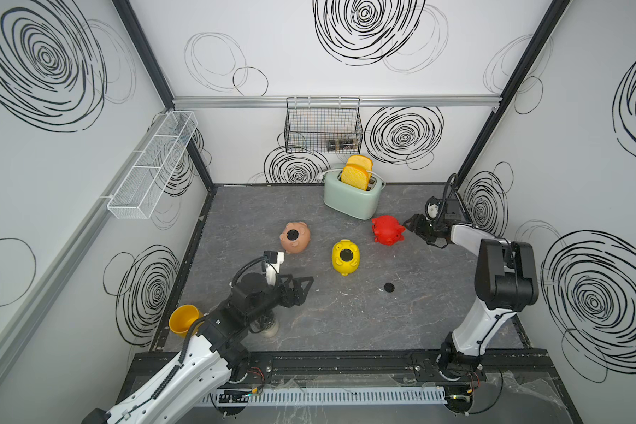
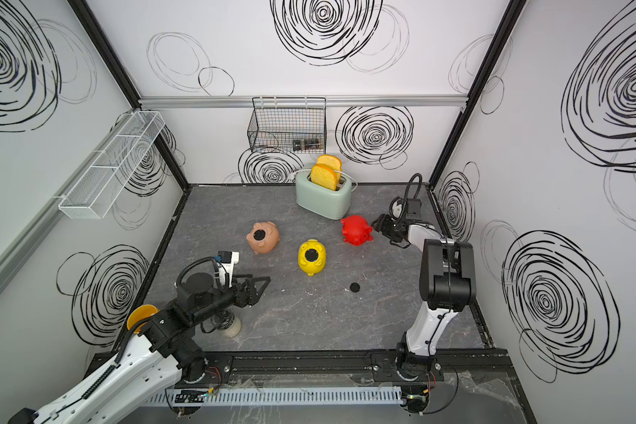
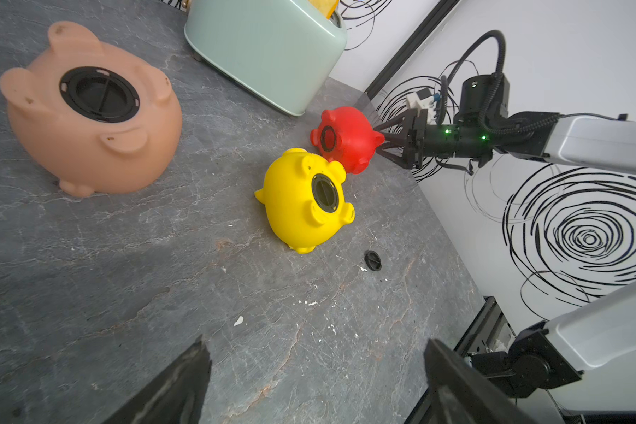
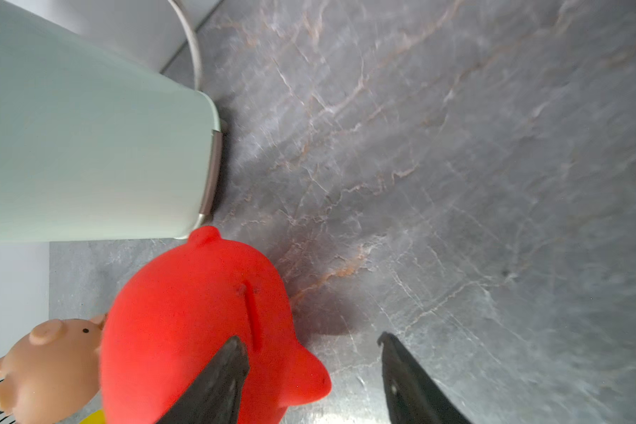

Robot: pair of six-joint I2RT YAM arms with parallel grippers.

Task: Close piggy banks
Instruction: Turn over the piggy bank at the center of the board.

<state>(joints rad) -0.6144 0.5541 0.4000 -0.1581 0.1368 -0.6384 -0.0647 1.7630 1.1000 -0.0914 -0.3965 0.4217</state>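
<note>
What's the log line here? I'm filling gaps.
pink pig capped; yellow pig capped; red pig open; loose cap on table; left gripper open; right gripper open by red pig

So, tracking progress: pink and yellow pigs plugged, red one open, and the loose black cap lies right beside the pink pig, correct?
No: the loose black cap lies nearer the yellow pig, well apart from the pink pig, as both top views show. The rest stands.

White arm shells (image 1: 184, 370), black joints (image 1: 507, 279), ribbed cables (image 3: 500, 55)

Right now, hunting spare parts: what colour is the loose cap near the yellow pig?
Black cap; clearest in the left wrist view.
</note>
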